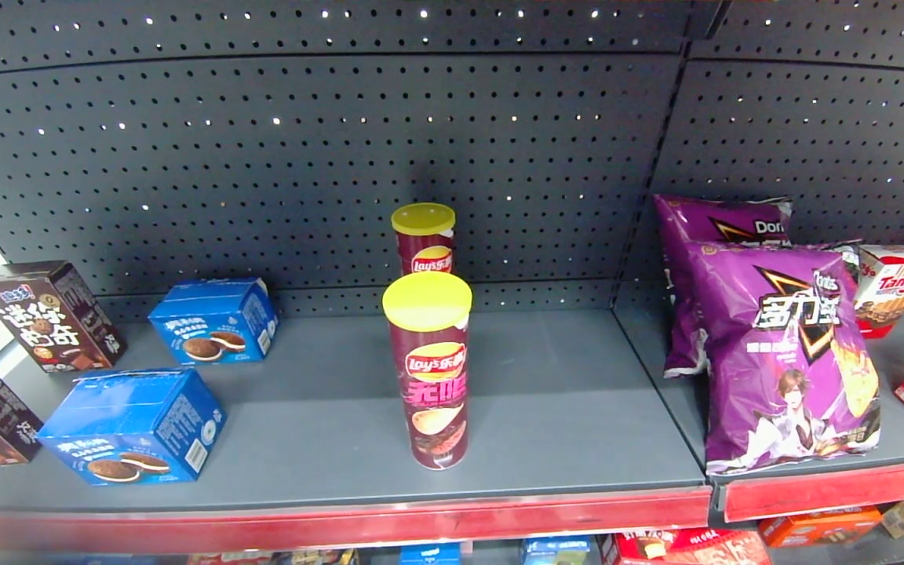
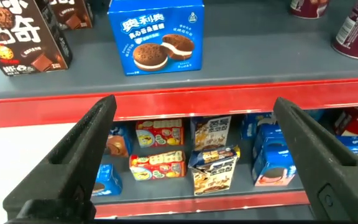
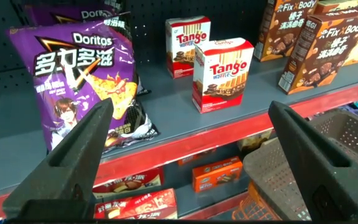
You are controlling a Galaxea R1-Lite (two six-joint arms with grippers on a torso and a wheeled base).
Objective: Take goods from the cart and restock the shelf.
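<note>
1. Our left gripper (image 2: 192, 103) has its fingers spread wide and holds nothing. It sits before the red front lip of the shelf (image 1: 562, 408), facing a blue cookie box (image 2: 156, 37).
2. Our right gripper (image 3: 191, 106) is likewise parted and empty, in front of the purple chip bag (image 3: 79, 74) and the wafer boxes (image 3: 222, 73).
3. Two yellow-lidded chip cans (image 1: 428, 369) stand upright mid-shelf, one behind the other, with bare shelf on either side.
4. The cart basket (image 3: 353, 140) lies low beside the right fingers, below shelf level. We cannot tell what is in it.
5. With nothing in hand, we judge the fetch step is due.
6. The next move calls for lowering the nearer right arm into the basket and closing on one item. It must then clear the red lip without knocking the front can.
</note>
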